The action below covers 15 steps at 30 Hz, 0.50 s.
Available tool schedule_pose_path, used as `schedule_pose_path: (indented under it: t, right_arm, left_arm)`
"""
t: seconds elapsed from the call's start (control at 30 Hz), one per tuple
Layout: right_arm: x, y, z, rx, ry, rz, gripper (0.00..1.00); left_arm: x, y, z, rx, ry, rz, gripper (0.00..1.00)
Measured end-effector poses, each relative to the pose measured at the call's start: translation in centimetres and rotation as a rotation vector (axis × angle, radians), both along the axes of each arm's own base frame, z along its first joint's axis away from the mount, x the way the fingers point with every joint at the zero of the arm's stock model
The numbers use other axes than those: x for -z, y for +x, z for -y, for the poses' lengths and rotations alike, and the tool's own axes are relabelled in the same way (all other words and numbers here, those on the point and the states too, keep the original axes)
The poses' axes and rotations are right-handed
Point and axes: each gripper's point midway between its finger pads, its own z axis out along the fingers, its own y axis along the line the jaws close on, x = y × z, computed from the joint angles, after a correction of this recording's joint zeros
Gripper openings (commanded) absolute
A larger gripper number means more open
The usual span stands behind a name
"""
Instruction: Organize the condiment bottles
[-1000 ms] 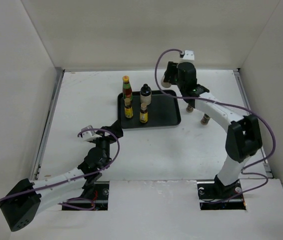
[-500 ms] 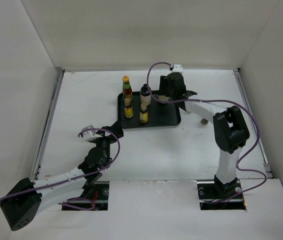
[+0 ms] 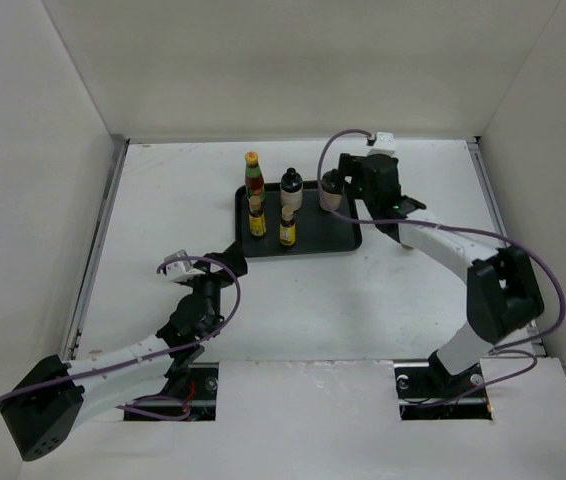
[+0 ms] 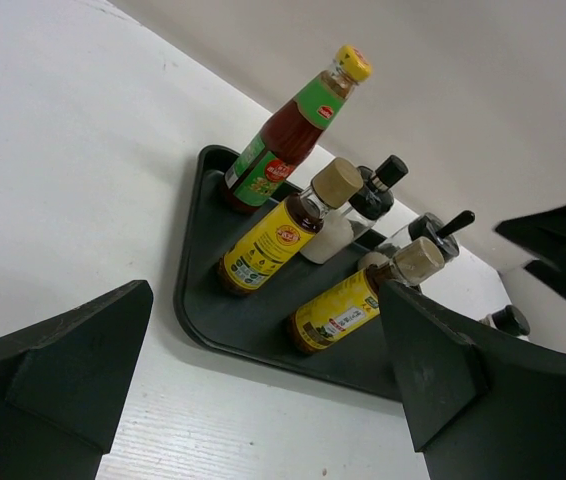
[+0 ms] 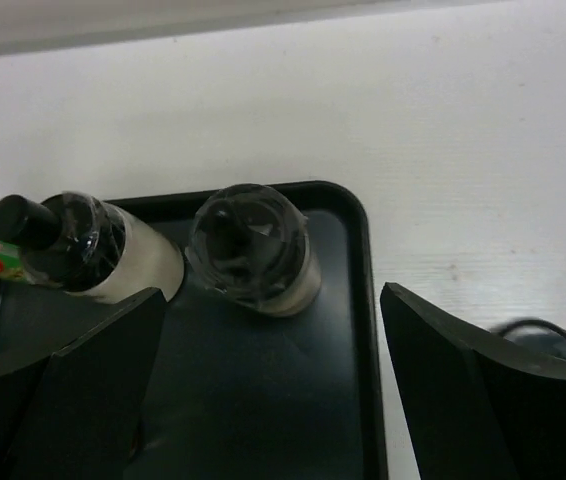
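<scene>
On the black tray (image 3: 328, 232) stand the tall red bottle with yellow cap (image 3: 254, 176), two yellow-labelled dark bottles (image 3: 257, 219) (image 3: 287, 231) and two cream black-capped bottles (image 3: 291, 189) (image 3: 331, 193). My right gripper (image 3: 346, 188) is open just right of the second cream bottle (image 5: 253, 250), which stands free on the tray (image 5: 363, 300) ahead of the fingers. My left gripper (image 3: 225, 258) is open and empty at the tray's front left corner (image 4: 253, 330). One tiny dark jar (image 4: 508, 320) shows on the table beyond the tray. The other is hidden.
The table is walled in white at the left, back and right. My right arm (image 3: 443, 245) arches over the table right of the tray and covers the spot where the tiny jars stood. A dark blurred thing (image 5: 533, 335) lies on the table right of the tray.
My right gripper has carried a cream bottle from behind the tray down onto its back right part and let it go. The left arm has not moved.
</scene>
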Motion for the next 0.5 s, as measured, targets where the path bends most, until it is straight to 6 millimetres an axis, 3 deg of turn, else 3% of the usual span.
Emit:
schedule_pose_path:
  t: [0.1,0.2,0.3,0.5]
  right_arm:
    - [-2.2,-1.1,3.5,0.076,0.011,0.053,0.95]
    - [-2.2,-1.3,7.6,0.181,-0.005,0.063,0.95]
    - [-0.2,-1.3,10.2,0.252,-0.039,0.015,0.93]
    - [5.1,-1.0,11.3,0.272,-0.098,-0.111,0.76]
  left_arm:
    - [0.0,0.0,0.1,0.003,0.0,0.0,1.0]
    - [0.3,0.0,0.2,0.006,0.008,-0.007,1.0]
    - [0.4,0.0,0.3,0.01,0.014,-0.012,1.0]
    - [1.0,0.1,0.5,0.016,0.029,-0.026,1.0]
